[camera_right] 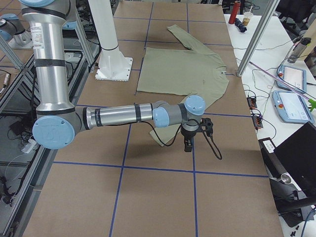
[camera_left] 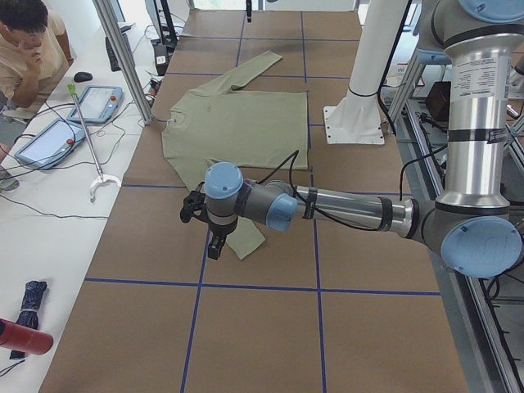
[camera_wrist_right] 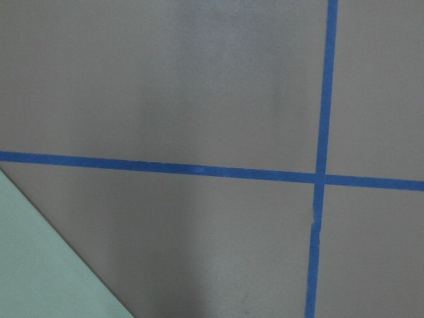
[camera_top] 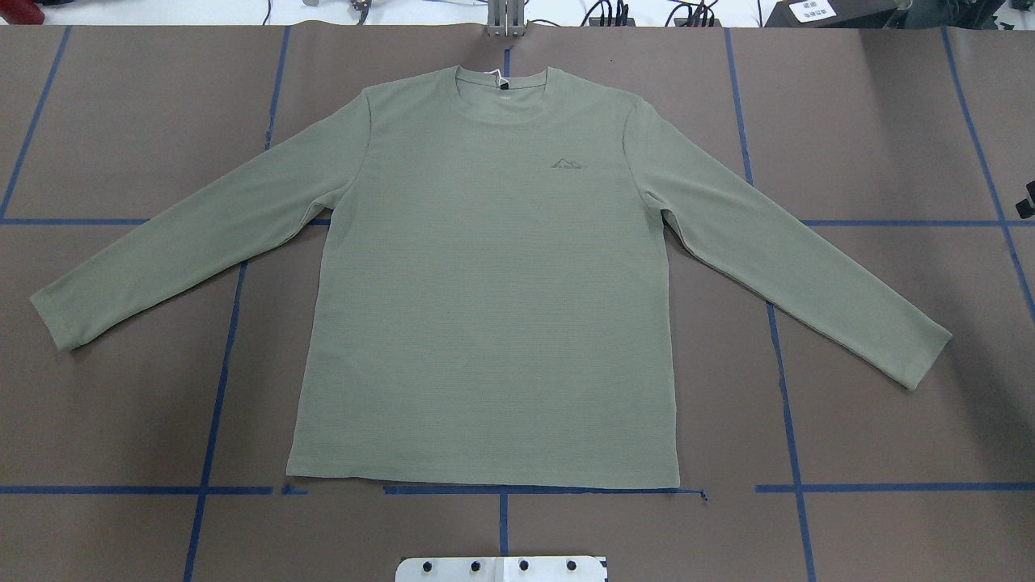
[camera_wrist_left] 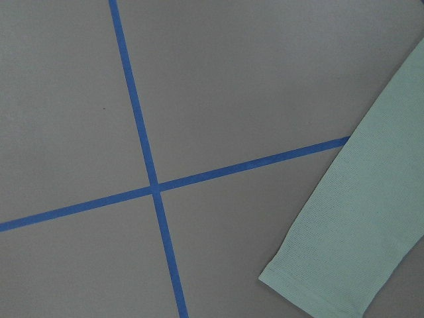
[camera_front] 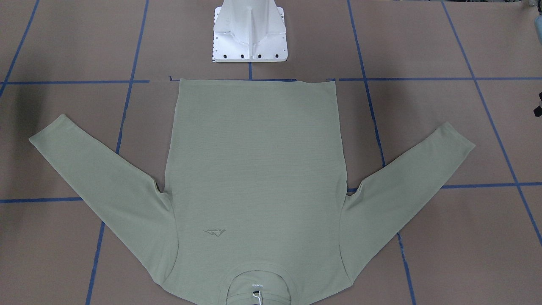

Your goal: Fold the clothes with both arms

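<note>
Pale sage-green shirt (camera_top: 485,307) with fine horizontal ribbed texture, a tonal green chest logo (camera_top: 566,164) and a white neck tag (camera_front: 256,296). Matte brown table (camera_top: 121,121) is crossed by a grid of blue tape lines (camera_top: 218,404). The left arm (camera_left: 344,209) and right arm (camera_right: 118,116) are silver-grey with light-blue joint caps (camera_left: 223,180). White pedestal base (camera_front: 250,34).

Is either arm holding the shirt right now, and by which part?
Nothing is held. The shirt lies flat, sleeves spread; the left gripper and right gripper hang clear of it.
</note>
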